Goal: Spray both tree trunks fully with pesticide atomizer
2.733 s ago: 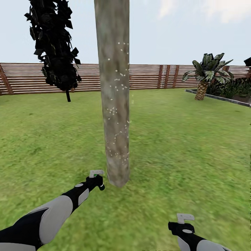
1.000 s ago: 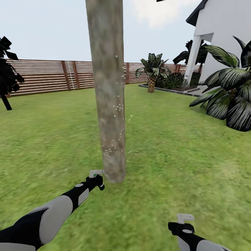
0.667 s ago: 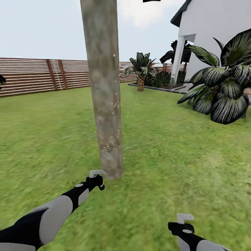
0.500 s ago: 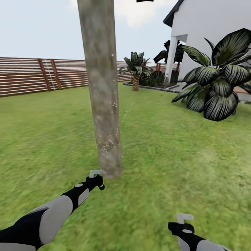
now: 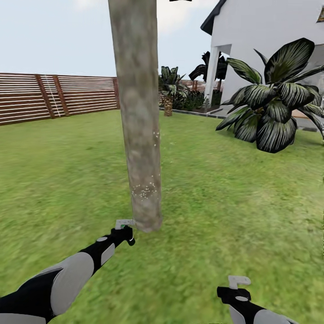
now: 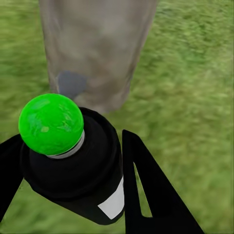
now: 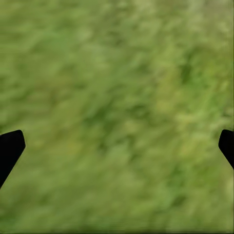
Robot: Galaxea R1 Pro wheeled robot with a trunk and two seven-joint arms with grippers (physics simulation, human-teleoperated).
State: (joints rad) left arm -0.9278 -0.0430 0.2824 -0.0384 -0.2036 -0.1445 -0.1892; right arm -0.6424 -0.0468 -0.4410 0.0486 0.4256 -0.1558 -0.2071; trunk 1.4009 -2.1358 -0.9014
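Observation:
One tree trunk (image 5: 139, 112), grey-brown and mottled, rises from the grass just ahead of me, with tiny white specks of pesticide (image 5: 145, 191) low on it. My left gripper (image 5: 125, 233) is at the foot of the trunk. In the left wrist view it is shut on the pesticide atomizer (image 6: 78, 165), a black bottle with a green top and a white label patch, which points at the trunk (image 6: 97, 48) close by. My right gripper (image 5: 234, 288) hangs low over the lawn, open, with only grass between its fingertips (image 7: 9, 148).
A white house (image 5: 270, 27) stands at the back right, with a large broad-leaved plant (image 5: 274, 112) in front of it. A short palm (image 5: 168, 90) stands by the brown slatted fence (image 5: 54, 96). Green lawn (image 5: 234, 193) spreads to both sides.
The whole view has swung round the trunk, bringing the house and big-leaved plant in at the right. Both arms keep the same pose, and fewer specks show on this side.

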